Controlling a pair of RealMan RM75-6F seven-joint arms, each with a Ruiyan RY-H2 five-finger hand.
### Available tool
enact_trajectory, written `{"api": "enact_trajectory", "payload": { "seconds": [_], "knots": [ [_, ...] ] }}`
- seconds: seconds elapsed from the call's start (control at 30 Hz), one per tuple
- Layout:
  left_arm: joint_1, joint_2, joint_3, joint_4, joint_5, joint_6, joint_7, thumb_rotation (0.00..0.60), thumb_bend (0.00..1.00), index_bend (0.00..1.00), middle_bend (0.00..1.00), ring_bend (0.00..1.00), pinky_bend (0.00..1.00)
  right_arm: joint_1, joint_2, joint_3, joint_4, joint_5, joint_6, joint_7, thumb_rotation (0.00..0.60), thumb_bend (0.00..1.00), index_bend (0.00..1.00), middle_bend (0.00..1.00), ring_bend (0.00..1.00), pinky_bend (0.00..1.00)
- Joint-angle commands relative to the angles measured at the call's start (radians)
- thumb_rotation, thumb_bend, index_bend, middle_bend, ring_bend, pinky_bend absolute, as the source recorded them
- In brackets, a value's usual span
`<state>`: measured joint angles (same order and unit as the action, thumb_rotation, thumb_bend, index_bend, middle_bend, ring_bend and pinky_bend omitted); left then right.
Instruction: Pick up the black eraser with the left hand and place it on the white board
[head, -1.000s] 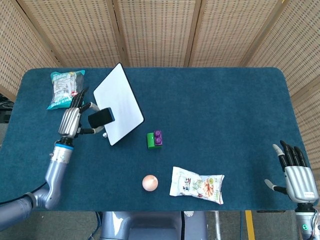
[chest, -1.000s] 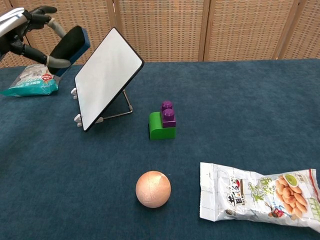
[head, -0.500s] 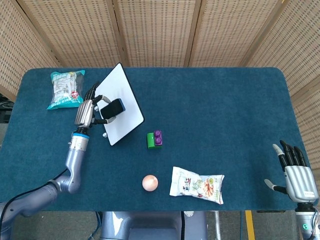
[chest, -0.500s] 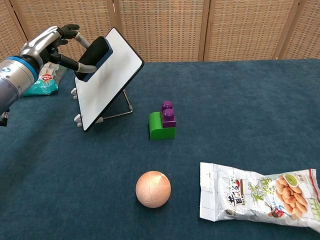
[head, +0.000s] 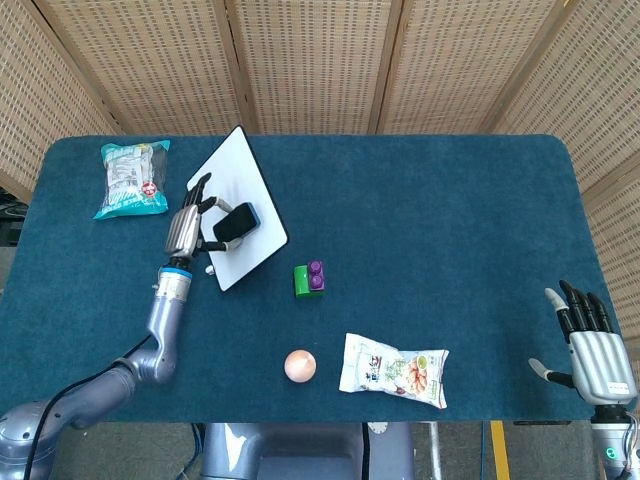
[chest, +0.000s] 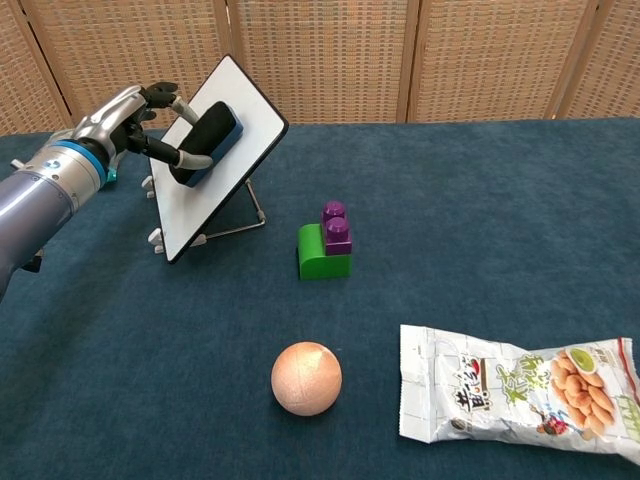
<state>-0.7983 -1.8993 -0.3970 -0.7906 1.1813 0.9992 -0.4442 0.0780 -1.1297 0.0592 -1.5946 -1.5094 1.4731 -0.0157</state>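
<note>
The black eraser (head: 236, 221) (chest: 207, 141) lies against the face of the tilted white board (head: 250, 190) (chest: 238, 120), which leans on a wire stand. My left hand (head: 188, 228) (chest: 128, 122) is at the board's left edge and grips the eraser between thumb and fingers. My right hand (head: 592, 345) stays at the table's near right corner, fingers spread and holding nothing; the chest view does not show it.
A green and purple block (head: 309, 279) (chest: 327, 243) stands just right of the board. A pinkish ball (head: 300, 365) (chest: 306, 377) and a snack packet (head: 392, 369) (chest: 515, 391) lie near the front. Another snack bag (head: 131, 176) lies at the far left.
My left hand has carried the eraser rightward from beside the board onto its white face, and lower down it. The right hand has not moved.
</note>
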Motion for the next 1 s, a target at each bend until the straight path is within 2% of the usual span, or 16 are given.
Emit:
{"api": "enact_trajectory", "payload": {
  "seconds": [0.03,0.13,0.27,0.33,0.53,0.63,0.77,0.87,0.9,1.0],
  "knots": [
    [-0.007,-0.014,0.002,0.021,0.000,-0.005,-0.002,0.600,0.11,0.45,0.00,0.00,0.00,0.000,0.000,0.000,0.000,0.000,0.000,0.000,0.600,0.10,0.06,0.00,0.00,0.00],
    [-0.014,-0.024,0.004,0.039,0.001,-0.010,0.000,0.600,0.11,0.33,0.00,0.00,0.00,0.000,0.000,0.000,-0.001,0.001,0.000,-0.001,0.600,0.10,0.06,0.00,0.00,0.00],
    [-0.015,-0.027,0.009,0.046,0.013,0.006,-0.002,0.600,0.07,0.04,0.00,0.00,0.00,0.000,0.000,0.000,-0.001,0.000,0.000,0.000,0.600,0.10,0.06,0.00,0.00,0.00],
    [-0.013,-0.028,0.011,0.050,0.018,0.013,-0.007,0.600,0.05,0.00,0.00,0.00,0.00,0.000,0.000,-0.001,0.000,0.000,0.000,0.000,0.600,0.10,0.06,0.00,0.00,0.00],
    [0.000,-0.021,0.021,0.047,0.045,0.052,-0.054,0.600,0.04,0.00,0.00,0.00,0.00,0.000,0.000,-0.001,-0.001,0.000,0.001,-0.001,0.600,0.10,0.06,0.00,0.00,0.00],
    [0.029,0.024,0.047,0.000,0.098,0.111,-0.105,0.600,0.03,0.00,0.00,0.00,0.00,0.000,0.000,0.000,-0.001,0.000,0.001,-0.001,0.600,0.10,0.06,0.00,0.00,0.00],
    [0.081,0.141,0.096,-0.110,0.158,0.161,-0.097,0.600,0.01,0.00,0.00,0.00,0.00,0.000,0.000,-0.001,0.000,0.000,0.001,-0.001,0.600,0.10,0.06,0.00,0.00,0.00],
    [0.141,0.312,0.147,-0.267,0.194,0.171,-0.016,0.600,0.00,0.00,0.00,0.00,0.00,0.000,-0.001,-0.001,-0.001,0.000,0.002,-0.003,0.600,0.10,0.06,0.00,0.00,0.00],
    [0.166,0.390,0.166,-0.348,0.196,0.163,0.026,0.600,0.00,0.00,0.00,0.00,0.00,0.000,-0.001,-0.001,-0.001,0.000,0.002,-0.004,0.600,0.10,0.06,0.00,0.00,0.00],
    [0.219,0.551,0.206,-0.512,0.181,0.137,0.122,0.600,0.00,0.00,0.00,0.00,0.00,-0.001,-0.001,-0.001,-0.002,-0.001,0.003,-0.009,0.600,0.10,0.06,0.00,0.00,0.00]
  ]
}}
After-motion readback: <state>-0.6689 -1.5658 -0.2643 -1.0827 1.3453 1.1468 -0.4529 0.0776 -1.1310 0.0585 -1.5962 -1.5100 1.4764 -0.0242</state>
